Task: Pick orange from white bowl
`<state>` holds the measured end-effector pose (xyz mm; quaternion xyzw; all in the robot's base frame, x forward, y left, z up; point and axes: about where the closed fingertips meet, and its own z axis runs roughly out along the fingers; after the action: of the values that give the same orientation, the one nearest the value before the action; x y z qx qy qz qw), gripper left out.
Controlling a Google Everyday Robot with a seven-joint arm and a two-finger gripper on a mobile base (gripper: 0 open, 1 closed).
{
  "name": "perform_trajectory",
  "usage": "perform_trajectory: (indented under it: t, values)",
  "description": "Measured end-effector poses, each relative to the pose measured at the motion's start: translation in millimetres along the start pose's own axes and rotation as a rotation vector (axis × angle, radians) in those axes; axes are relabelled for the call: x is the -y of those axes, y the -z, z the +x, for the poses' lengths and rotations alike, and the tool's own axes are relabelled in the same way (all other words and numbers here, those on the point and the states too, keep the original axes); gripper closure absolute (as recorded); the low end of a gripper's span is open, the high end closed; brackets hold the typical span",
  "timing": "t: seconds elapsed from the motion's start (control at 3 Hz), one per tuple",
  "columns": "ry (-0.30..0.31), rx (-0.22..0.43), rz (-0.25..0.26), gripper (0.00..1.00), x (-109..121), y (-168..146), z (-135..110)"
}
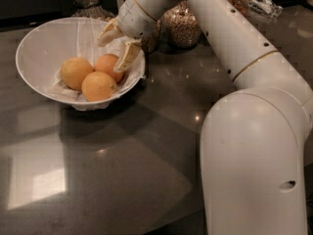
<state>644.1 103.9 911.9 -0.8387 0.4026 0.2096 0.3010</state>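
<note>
The white bowl (39, 45) sits at the back left of the dark table, lined with crinkled white paper. Three oranges lie in it. The deepest reddish orange (107, 65) is the one nearest the bowl's right side. A paler one (75, 72) lies to its left and a yellow-orange one (99, 85) in front. My gripper (113, 52) reaches in over the bowl's right rim, open, its two tan fingers (128, 56) spread just above and beside the reddish orange. It holds nothing.
Glass jars of grain (182, 26) stand behind the bowl at the back, close to my wrist. My white arm (244, 53) and large body (254, 165) fill the right side. The dark glossy table (122, 170) extends to the front and left.
</note>
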Motion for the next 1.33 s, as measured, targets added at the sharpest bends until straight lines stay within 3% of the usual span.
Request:
perform_trajectory:
  t: [0.33,0.67,1.0,1.33]
  values:
    - [-0.005,-0.004,-0.024,0.12,0.3,-6.5,2.2]
    - [-0.01,-0.01,-0.038,0.21,1.3,-11.6,5.0]
    - [-0.015,-0.015,-0.044,0.42,2.2,-14.2,7.7]
    - [-0.02,-0.019,-0.047,0.43,2.9,-16.1,10.1]
